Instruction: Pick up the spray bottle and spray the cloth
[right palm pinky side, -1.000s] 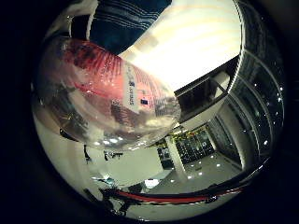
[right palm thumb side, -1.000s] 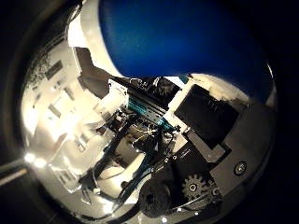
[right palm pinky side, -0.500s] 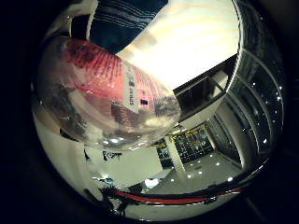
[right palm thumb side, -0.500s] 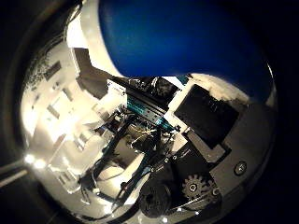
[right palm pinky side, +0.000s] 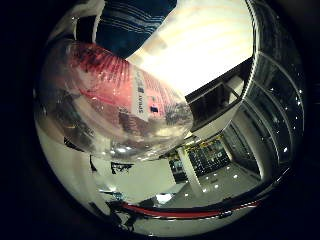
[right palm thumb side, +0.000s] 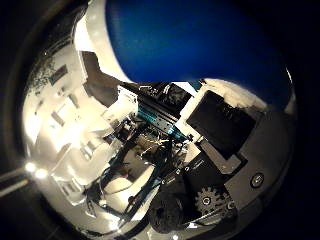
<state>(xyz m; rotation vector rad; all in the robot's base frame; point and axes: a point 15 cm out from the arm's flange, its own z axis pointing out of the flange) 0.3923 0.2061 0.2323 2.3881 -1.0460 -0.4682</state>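
In the left half of the little-finger view, the clear spray bottle (right palm pinky side: 110, 107) with its red label fills much of the picture, so it sits right against the palm. The hand (right palm thumb side: 210, 185) seems to be holding it, lifted for spraying. At upper middle, a striped blue cloth (right palm pinky side: 132, 22) lies behind it.

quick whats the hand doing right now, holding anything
Right hand: shut on the clear plastic spray bottle with the red label, which sits close against the palm.
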